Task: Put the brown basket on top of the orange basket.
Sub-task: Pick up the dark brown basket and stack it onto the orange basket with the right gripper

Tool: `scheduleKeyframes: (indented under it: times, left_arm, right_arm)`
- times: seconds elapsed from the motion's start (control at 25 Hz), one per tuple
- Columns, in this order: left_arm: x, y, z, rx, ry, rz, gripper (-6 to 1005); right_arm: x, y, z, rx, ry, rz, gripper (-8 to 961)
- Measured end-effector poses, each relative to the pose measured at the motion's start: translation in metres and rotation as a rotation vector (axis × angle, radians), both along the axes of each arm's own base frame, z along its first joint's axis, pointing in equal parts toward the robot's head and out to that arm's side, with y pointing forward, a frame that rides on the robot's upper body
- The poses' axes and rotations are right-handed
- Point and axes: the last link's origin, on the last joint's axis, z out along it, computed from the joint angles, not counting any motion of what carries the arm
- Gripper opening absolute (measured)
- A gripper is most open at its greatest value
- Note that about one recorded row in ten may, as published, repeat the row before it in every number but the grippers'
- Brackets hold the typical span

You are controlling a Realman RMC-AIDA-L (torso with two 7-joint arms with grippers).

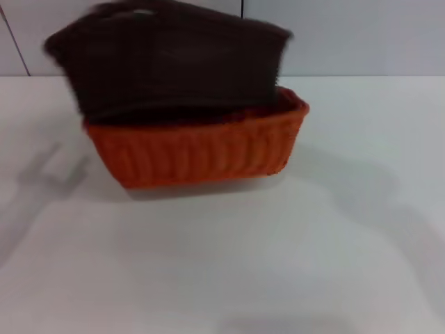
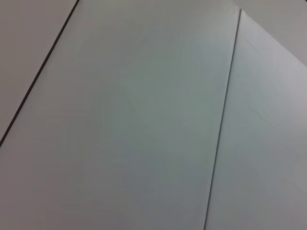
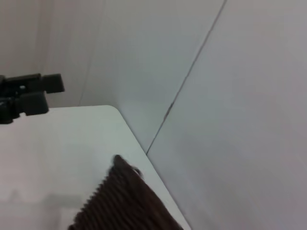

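Observation:
The brown basket [image 1: 174, 59] is in the air just over the orange basket [image 1: 198, 149] as my right gripper lets it go, tilted, with its left end slightly lower. The orange basket stands at the back middle of the white table [image 1: 222, 264]. No arm or gripper shows in the head view. In the right wrist view a corner of the brown basket [image 3: 122, 203] lies close below the camera. Farther off over the table is a black part that looks like my left gripper [image 3: 31, 93]. My right gripper is out of view. The left wrist view shows only wall panels.
A pale panelled wall [image 1: 361, 35] with dark seams runs right behind the baskets. The table's far edge and corner [image 3: 115, 108] meet that wall. Soft shadows lie on the table to the left and right of the baskets.

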Motion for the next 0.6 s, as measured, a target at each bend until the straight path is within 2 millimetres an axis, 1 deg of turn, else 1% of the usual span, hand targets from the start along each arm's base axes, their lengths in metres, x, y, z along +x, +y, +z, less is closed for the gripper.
scheduleKeyframes:
  times: [0.04, 0.2, 0.4, 0.6]
  left_arm:
    - [0.000, 0.000, 0.000, 0.001, 0.001, 0.000, 724]
    - [0.000, 0.000, 0.000, 0.004, 0.006, 0.002, 725]
    - [0.000, 0.001, -0.001, 0.001, 0.003, 0.003, 725]
    - [0.000, 0.001, -0.001, 0.001, 0.004, 0.001, 725]
  right_arm:
    - [-0.001, -0.001, -0.001, 0.002, -0.004, 0.010, 126]
    - [-0.011, -0.007, -0.004, 0.036, -0.012, 0.071, 357]
    - [-0.014, -0.012, -0.003, 0.043, -0.008, 0.099, 461]
    - [-0.008, -0.013, 0.002, 0.062, 0.022, 0.102, 564]
